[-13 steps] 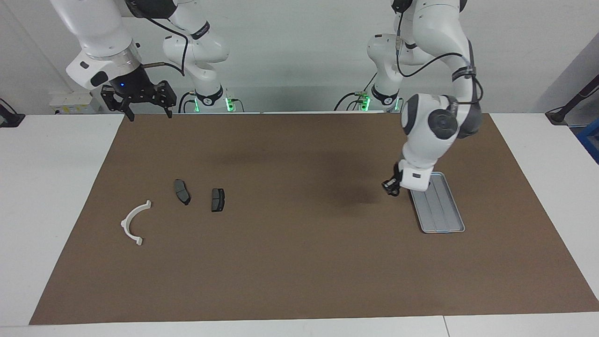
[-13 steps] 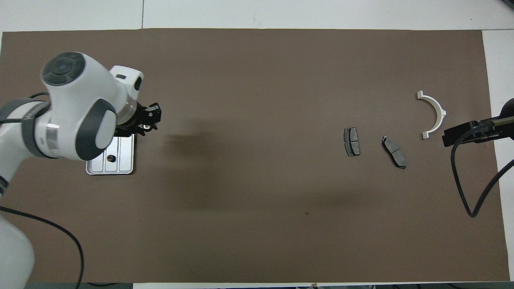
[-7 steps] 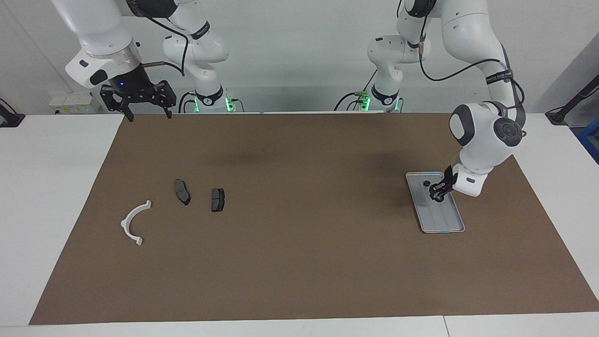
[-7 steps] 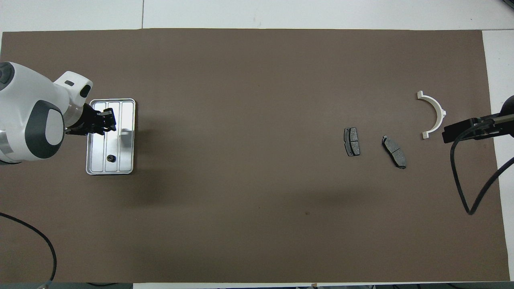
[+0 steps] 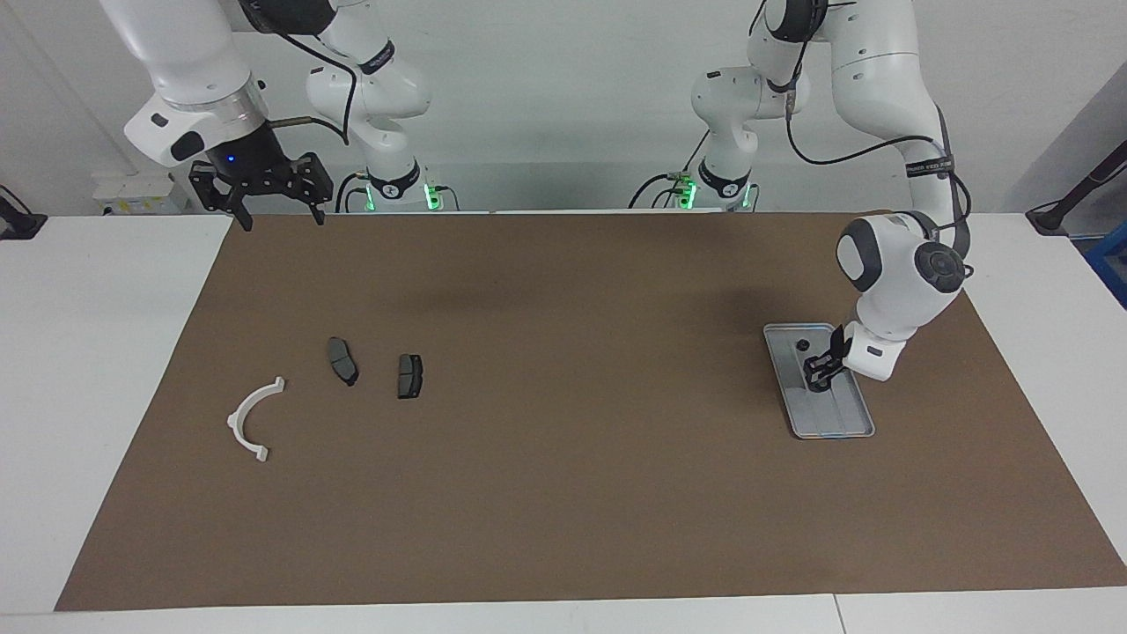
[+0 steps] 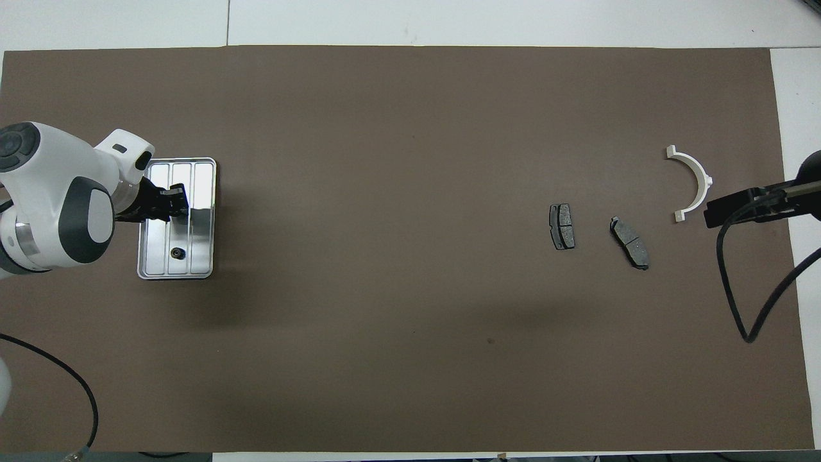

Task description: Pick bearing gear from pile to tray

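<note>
The silver tray (image 5: 843, 421) lies on the brown mat toward the left arm's end; it also shows in the overhead view (image 6: 203, 174). One small black round piece (image 5: 802, 344) sits in the tray's end nearer the robots, also seen from overhead (image 6: 176, 254). My left gripper (image 5: 819, 377) hangs low over the tray's middle (image 6: 173, 204); it holds a small piece. The pile lies toward the right arm's end: a white half-ring bracket (image 5: 254, 418) and two dark grey plates (image 5: 343, 360) (image 5: 409, 375). My right gripper (image 5: 276, 211) waits open and empty, high over the mat's end by the bracket.
The brown mat (image 5: 563, 493) covers most of the white table. From overhead the bracket (image 6: 693, 183) lies beside the right gripper (image 6: 713, 216), with the plates (image 6: 562, 226) (image 6: 630, 242) toward the table's middle. A black cable (image 6: 737, 289) loops from the right arm.
My left gripper swung from beside the tray to over it, then dropped lower over the tray's middle. The right arm and the pile have not moved.
</note>
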{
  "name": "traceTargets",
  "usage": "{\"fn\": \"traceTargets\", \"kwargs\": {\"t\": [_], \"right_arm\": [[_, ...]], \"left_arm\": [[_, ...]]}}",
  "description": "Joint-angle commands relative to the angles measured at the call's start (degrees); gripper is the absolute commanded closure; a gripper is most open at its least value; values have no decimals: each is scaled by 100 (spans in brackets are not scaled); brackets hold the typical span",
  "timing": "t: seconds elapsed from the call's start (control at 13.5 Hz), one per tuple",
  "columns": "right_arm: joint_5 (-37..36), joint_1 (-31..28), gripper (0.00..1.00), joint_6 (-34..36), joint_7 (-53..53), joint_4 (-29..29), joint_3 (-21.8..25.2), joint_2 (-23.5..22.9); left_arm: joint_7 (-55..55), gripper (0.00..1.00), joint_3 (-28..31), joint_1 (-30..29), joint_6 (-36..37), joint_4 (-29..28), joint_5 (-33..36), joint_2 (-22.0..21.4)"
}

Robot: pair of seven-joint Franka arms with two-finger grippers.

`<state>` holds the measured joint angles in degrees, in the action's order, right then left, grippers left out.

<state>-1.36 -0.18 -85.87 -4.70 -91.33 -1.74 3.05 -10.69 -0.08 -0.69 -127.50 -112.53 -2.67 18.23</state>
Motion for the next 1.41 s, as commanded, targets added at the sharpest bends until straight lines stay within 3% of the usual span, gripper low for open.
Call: {"fn": "traceTargets", "kwargs": {"t": [0.0,0.15,0.22,0.3,0.37,0.74,1.04,1.34], "right_arm": [[-66,-17,0,-44,-66,27,-37,-33],[-75,-8,0,-35,-66,27,-37,-33],[-66,-8,0,-26,-66,18,-37,-33],[-66,0,0,-18,-66,10,-45,-24],[-58,1,0,-26,-66,1,-45,-24],[-5,-8,0,-53,-66,-8,-45,-15],[22,-26,0,-44,-75,-8,-45,11],[22,-52,0,-44,-75,-8,-45,11]], "left_arm": [[-20,99,-27,-10,-274,-269,74,-109],[-12,91,-27,-10,-328,-357,74,-135],[-12,67,-27,-10,-319,-349,74,-126],[-12,8,-18,-10,-232,-279,74,-126],[-12,0,-18,-1,-49,-157,74,-152],[-3,0,-18,-98,1813,723,82,-784],[6,0,-36,-19,2939,776,82,-1583],[59,0,-53,25,3372,662,82,-2033]]}}
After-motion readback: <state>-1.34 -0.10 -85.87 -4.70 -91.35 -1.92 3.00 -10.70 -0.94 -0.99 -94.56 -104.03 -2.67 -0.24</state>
